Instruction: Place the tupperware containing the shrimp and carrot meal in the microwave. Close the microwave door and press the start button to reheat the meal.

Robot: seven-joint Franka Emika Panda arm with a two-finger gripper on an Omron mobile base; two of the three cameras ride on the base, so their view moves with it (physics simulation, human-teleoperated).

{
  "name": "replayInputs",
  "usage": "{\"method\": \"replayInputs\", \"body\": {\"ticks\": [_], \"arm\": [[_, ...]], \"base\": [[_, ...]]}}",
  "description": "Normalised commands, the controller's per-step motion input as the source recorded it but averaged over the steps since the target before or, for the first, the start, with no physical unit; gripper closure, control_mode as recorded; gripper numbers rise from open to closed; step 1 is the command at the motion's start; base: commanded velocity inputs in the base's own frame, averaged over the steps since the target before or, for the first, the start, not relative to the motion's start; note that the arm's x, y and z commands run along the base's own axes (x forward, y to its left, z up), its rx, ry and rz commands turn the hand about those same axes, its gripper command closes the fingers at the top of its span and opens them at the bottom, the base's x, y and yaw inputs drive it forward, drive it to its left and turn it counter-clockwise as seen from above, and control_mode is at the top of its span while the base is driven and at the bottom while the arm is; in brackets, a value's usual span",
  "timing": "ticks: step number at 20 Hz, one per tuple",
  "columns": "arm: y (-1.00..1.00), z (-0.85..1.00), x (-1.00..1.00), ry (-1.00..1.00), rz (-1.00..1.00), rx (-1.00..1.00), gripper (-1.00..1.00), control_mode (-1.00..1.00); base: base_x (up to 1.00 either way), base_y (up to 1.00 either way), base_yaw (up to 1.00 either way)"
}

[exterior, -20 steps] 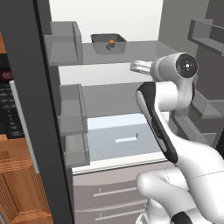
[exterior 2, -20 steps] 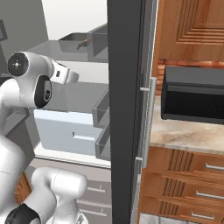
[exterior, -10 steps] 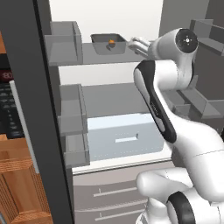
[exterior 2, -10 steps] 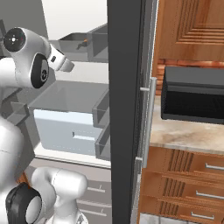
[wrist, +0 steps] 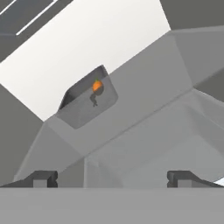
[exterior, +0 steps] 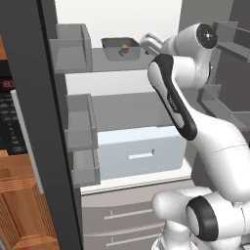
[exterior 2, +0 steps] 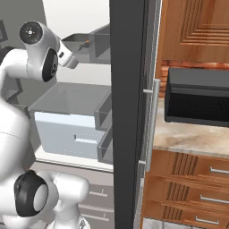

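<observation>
You had the arm reaching into an open fridge: a white back wall, a grey upper shelf (exterior: pixel 112 61), a lower shelf and a pale drawer (exterior: pixel 141 152) beneath it. The tub (exterior: pixel 119 48) sat on that upper shelf, near its middle, upright, with the orange food (exterior: pixel 124 47) showing inside. In the hand view the tub (wrist: pixel 87 98) lay ahead and to the left of the line between the fingertips, with bare shelf between it and them. The gripper (exterior: pixel 145 44) hung just right of the tub at shelf height, apart from it; its jaws stood wide apart with nothing between them, the two dark fingertips (wrist: pixel 41 178) spread toward either edge of the hand view. To the left of the tub a grey bin (exterior: pixel 73 46) hung on the inside of the open fridge door, and more bins (exterior: pixel 80 122) lined the side below. The fridge door's dark edge (exterior 2: pixel 127 112) rose between the shelves and the kitchen. Beyond it you had the microwave (exterior 2: pixel 197 102) above a pale stone bench (exterior 2: pixel 192 141), with wooden cabinets over and under. Whether the microwave's door was open I could not tell. Open shelf lay in front of the tub; the bin hung clear of its left side.
</observation>
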Motion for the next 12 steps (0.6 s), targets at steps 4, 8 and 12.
{"method": "replayInputs", "body": {"ticks": [4,8,12], "arm": [[0.21,0.0,0.67,0.13,0.02,0.0,-1.0,-1.0],[0.26,0.0,0.68,0.15,0.0,0.0,-1.0,-1.0],[0.31,0.0,0.57,0.04,0.0,0.0,-1.0,-1.0]], "base": [[0.0,0.0,0.0],[0.0,0.0,0.0],[0.0,0.0,0.0]]}}
